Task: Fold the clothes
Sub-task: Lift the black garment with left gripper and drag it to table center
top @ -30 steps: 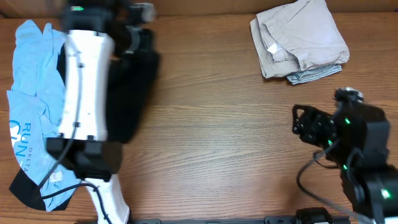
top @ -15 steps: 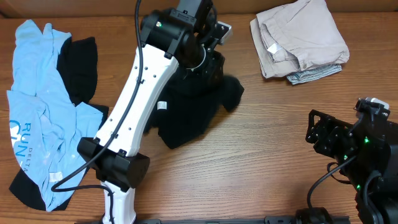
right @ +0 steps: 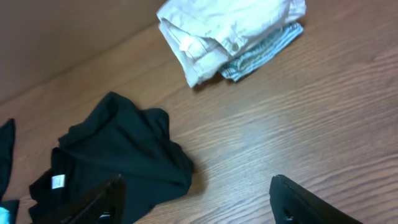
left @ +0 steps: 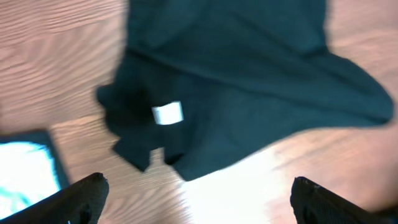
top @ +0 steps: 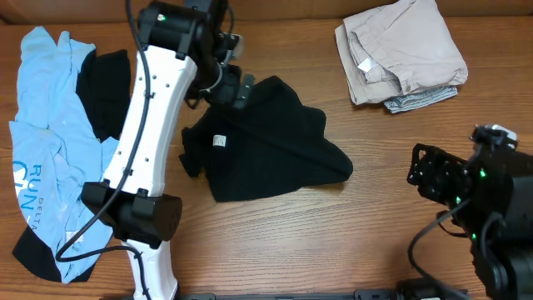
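**Item: table state, clothes-folding task**

1. Right gripper (top: 433, 175). Located at the near right of the table (top: 333, 242), well apart from all cloth. Its jaws were seen spread wide, with nothing between them.
2. Left gripper (left: 199, 202). Positioned above the far edge of the black garment (top: 266, 154). Its jaws were seen wide apart and nothing was held. The wrist view was blurred.
3. Black garment. Found loose and rumpled at mid-table, doubled over itself along a diagonal crease.
   - Risk: two layers could be pinched together if the doubled flap were gripped, and the piece would then be dragged rather than spread.
   - Risk: the bunched corner beside the white tag (top: 219, 141) could be missed, since it was curled under.
   - Orientation: the long axis was judged to run across the table. The tagged end was turned towards the left arm, and the tapered end pointed right and slightly nearward.
4. Light blue T-shirt (top: 46, 133). Spread crumpled along the left edge, with a second black piece (top: 104, 92) partly beneath it. Both lay near the garment's left end and could be snagged by a leftward pull.
5. Beige pile (top: 404, 50). Noted at the far right, already folded and well apart.
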Available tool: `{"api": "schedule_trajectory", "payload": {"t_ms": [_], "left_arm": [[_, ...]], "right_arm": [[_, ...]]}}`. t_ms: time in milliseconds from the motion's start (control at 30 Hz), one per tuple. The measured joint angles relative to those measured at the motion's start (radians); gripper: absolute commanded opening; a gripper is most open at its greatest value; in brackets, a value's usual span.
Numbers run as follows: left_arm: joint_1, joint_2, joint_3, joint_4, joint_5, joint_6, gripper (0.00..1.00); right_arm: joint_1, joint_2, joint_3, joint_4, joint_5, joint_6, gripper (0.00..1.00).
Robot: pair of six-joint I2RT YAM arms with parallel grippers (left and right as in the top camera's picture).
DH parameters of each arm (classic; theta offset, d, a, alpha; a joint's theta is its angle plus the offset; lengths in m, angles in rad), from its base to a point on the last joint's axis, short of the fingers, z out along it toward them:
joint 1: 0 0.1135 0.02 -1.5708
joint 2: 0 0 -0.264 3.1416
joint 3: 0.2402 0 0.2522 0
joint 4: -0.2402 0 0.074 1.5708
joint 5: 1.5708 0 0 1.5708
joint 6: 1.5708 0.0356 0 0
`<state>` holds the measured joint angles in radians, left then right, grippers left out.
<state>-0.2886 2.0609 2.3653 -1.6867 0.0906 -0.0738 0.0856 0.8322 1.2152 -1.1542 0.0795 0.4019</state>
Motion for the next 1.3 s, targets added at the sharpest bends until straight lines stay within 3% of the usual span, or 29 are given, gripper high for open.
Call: {"api": "schedule_trajectory", "payload": {"t_ms": [233, 433, 700, 933, 1300], "left_arm": [[0.007, -0.064, -0.073, 0.003, -0.136, -0.1, 0.95], [0.007, -0.308, -0.399, 0.053, -0.261, -0.223, 0.97], [0.008, -0.616, -1.007, 0.562, -0.209, -0.294, 0.98], [0.008, -0.592, -1.36, 0.919, -0.14, -0.294, 0.97], [0.008, -0.441, -1.497, 1.113, -0.108, -0.294, 0.89]], "right_arm": [[0.0, 0.128, 0.0, -0.015, 0.003, -0.002, 0.81], [0.0, 0.208, 0.0, 0.004, -0.002, -0.003, 0.81], [0.0, 0.241, 0.0, 0.022, -0.013, -0.003, 0.82], [0.0, 0.241, 0.0, 0.013, -0.024, -0.003, 0.82], [0.0, 0.241, 0.0, 0.017, -0.025, -0.003, 0.82]]}}
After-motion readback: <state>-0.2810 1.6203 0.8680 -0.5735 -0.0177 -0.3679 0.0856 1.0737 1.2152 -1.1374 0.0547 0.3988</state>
